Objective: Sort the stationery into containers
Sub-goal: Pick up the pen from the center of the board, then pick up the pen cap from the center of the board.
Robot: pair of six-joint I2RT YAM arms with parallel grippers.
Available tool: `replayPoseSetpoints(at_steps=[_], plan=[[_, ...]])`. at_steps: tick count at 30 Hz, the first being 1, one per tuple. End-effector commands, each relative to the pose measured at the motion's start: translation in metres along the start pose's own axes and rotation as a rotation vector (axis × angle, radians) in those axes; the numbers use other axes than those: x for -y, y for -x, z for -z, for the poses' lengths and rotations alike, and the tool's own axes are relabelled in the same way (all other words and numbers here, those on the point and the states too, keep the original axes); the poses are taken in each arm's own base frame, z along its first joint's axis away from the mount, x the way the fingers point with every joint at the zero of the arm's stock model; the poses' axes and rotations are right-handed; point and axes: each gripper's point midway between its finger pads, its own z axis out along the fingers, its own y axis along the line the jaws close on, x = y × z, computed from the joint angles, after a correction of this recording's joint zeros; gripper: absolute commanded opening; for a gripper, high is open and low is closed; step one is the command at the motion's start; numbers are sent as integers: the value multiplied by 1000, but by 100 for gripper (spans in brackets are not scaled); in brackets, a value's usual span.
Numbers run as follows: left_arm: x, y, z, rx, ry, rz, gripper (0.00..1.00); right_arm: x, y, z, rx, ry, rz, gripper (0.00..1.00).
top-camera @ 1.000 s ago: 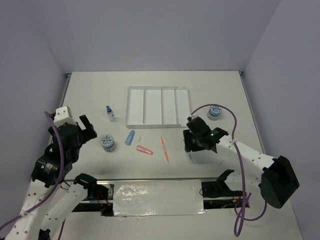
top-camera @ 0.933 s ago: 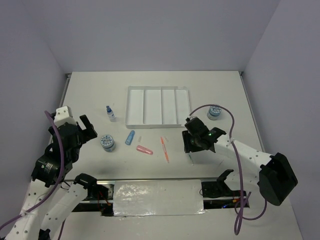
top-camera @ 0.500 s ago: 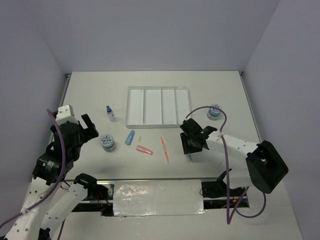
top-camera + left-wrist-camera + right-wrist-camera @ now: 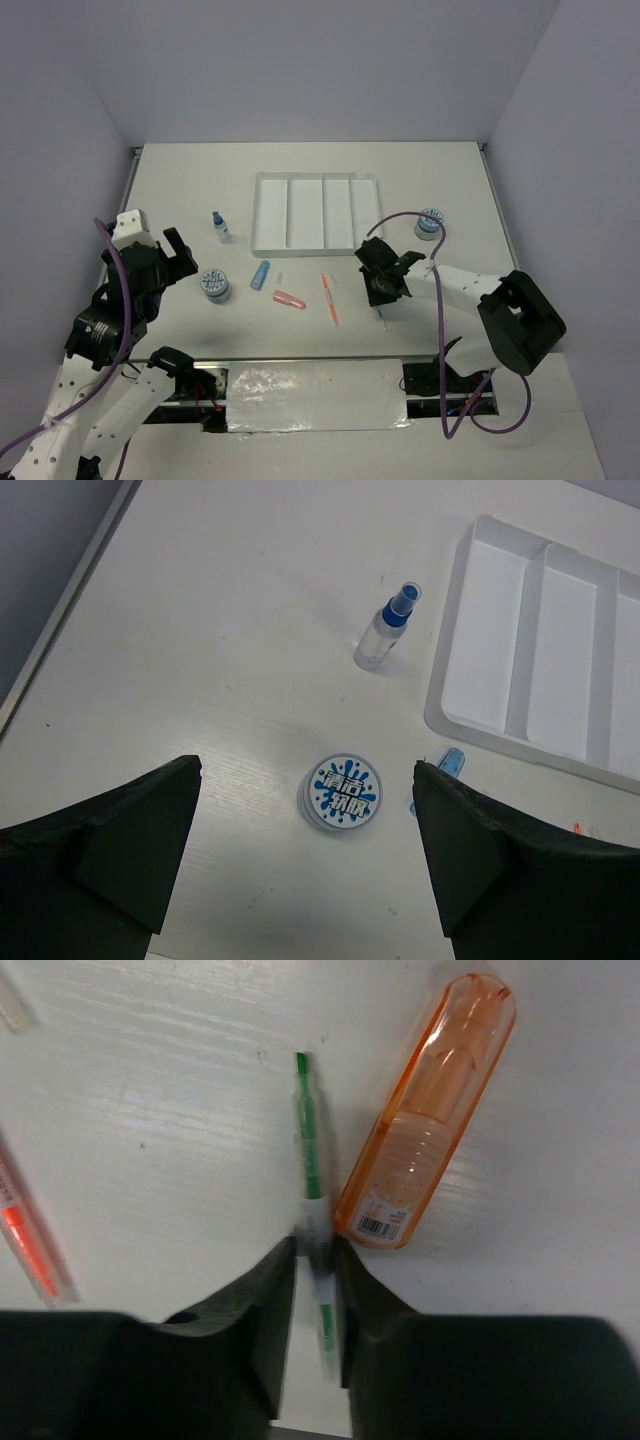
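My right gripper is down at the table right of centre, with its jaws shut on the thin green pen. The pen lies flat beside the orange stick. The orange pen lies just left of it. My left gripper is open and empty, above and left of a blue-patterned disc. The blue-capped bottle, blue stick and pink stick lie on the table. A second disc sits right of the white four-compartment tray, whose compartments hold nothing.
Purple cables loop over both arms. A reflective strip lies along the near edge between the arm bases. Grey walls close in the table on three sides. A small clear cap lies near the orange pen.
My right gripper has moved down over the green pen and orange stick. The left arm has barely moved.
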Motion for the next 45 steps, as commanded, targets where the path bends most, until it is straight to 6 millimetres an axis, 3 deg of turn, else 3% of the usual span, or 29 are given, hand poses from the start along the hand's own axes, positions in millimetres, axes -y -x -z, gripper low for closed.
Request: replayPoseSetpoints(at_steps=[1,5,9,11,13,14,18,19,22,23,25,26,27,29,37,40,45], plan=[[2,7,-1,33,-11,-1,99,-13,1,-13,10,24,5,25],[2,9,-1,32,-6,2,99,-18,-3,-11,6,20,12,0],[10,9,-1,-9,-19,11,99,-39,4,8,61,62,29,0],[28,5,-2,-68,-87,40,99,-48,16,32,125,89,20,0],[60,0,-2,-125,-219,100,99,-49,21,51,161,101,9,0],[67,-5,-4,-156,-233,127,99,-51,30,70,217,136,-4,0],[108,-40,-25,-304,-274,176,99,-38,43,118,317,138,-41,0],[126,-51,-30,-323,-276,158,99,-36,48,133,357,156,-54,0],[158,-61,-32,-353,-305,102,96,-26,43,147,368,144,-57,0],[174,-78,-34,-389,-313,46,94,-24,44,153,381,146,-60,0],[194,-86,-36,-405,-353,-15,86,-18,40,158,390,143,-63,0],[204,-105,-42,-455,-357,-58,84,-16,38,158,389,140,-63,0],[210,-108,-44,-468,-359,-80,80,-15,36,160,391,147,-62,0],[207,-132,-56,-514,-299,-146,73,-13,32,157,385,146,-59,0],[195,-179,-90,-601,-198,-272,74,-19,27,154,386,193,-39,0],[189,-194,-102,-657,-183,-287,68,-20,28,152,385,196,-35,0],[189,-201,-110,-685,-197,-292,66,-20,26,146,373,185,-24,0]])
